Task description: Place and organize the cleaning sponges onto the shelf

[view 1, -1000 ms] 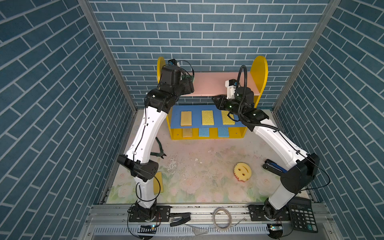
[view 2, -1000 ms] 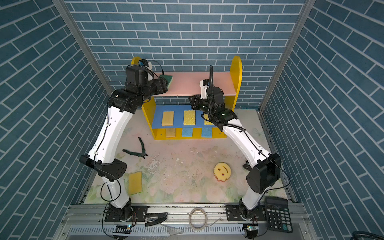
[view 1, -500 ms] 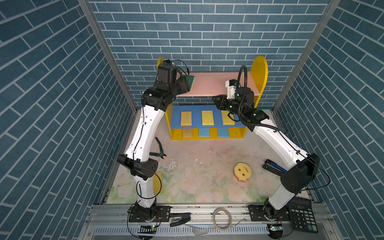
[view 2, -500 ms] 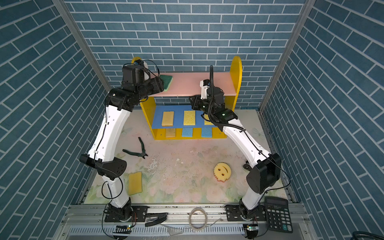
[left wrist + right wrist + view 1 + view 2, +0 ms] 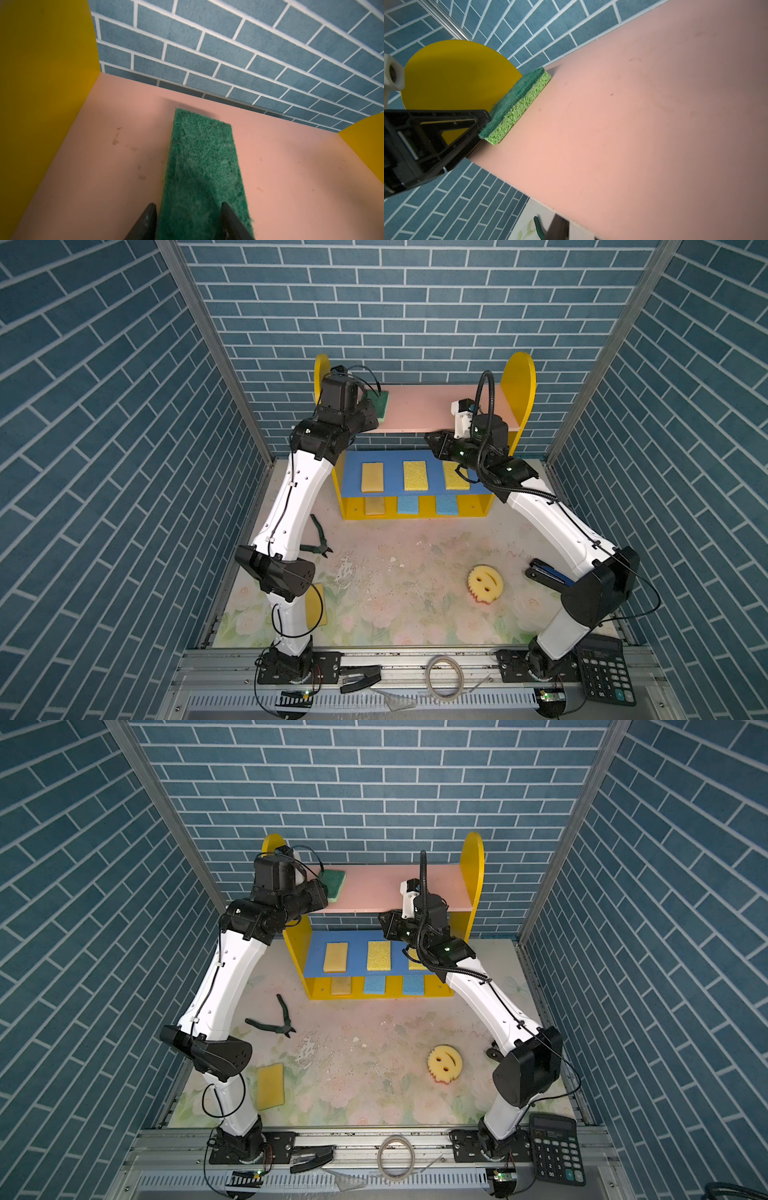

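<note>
A green-topped sponge [image 5: 203,166] lies flat on the shelf's pink top board [image 5: 428,410], near its left yellow side. My left gripper [image 5: 188,205] is at the sponge's near end, jaws apart, one finger beside its edge and the other over its top. On the blue middle board lie three sponges [image 5: 415,475], and three more are on the base [image 5: 408,504]. A round smiley sponge [image 5: 485,583] and a yellow sponge [image 5: 270,1085] lie on the table. My right gripper [image 5: 432,443] hangs under the pink board's front edge with nothing seen in it, its jaws mostly out of view.
Green pliers [image 5: 278,1023] lie on the table left of the shelf. A dark blue-and-black tool [image 5: 548,574] sits by the right arm. A black calculator [image 5: 604,672] and a cable coil [image 5: 444,676] rest on the front rail. Brick-patterned walls close in on three sides.
My left gripper has moved down slightly, still at the green sponge on the pink board, and its jaws have narrowed. The right arm has not moved.
</note>
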